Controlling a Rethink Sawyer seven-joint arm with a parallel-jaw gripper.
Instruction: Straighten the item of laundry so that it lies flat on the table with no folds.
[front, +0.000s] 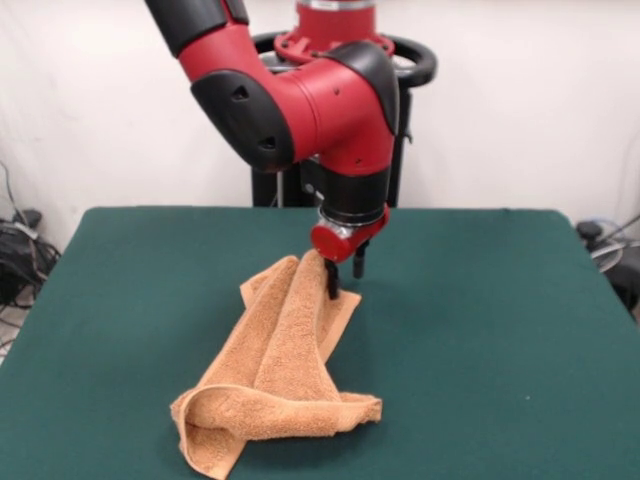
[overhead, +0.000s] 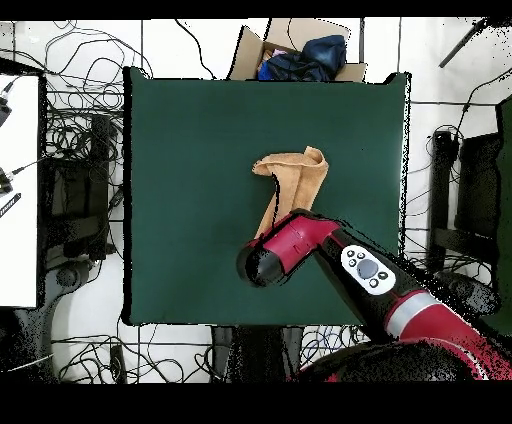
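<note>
The orange-tan towel (front: 285, 370) lies crumpled and folded over itself in a long strip on the green table (front: 500, 340). Its near end is doubled into a thick fold. Its far end rises to a point beside my gripper (front: 344, 282). The gripper points down at that far end. Its two black fingers (front: 331, 281) stand apart. One is against the towel's edge, the other is over bare table, and no cloth shows between them. In the overhead view the towel (overhead: 295, 175) runs out from under the arm (overhead: 300, 245), which hides the gripper.
A cardboard box (overhead: 300, 52) with dark blue cloth in it stands just beyond the table's edge opposite the robot. Cables lie on the floor around the table. The robot pedestal (front: 340, 120) stands at the table's far side.
</note>
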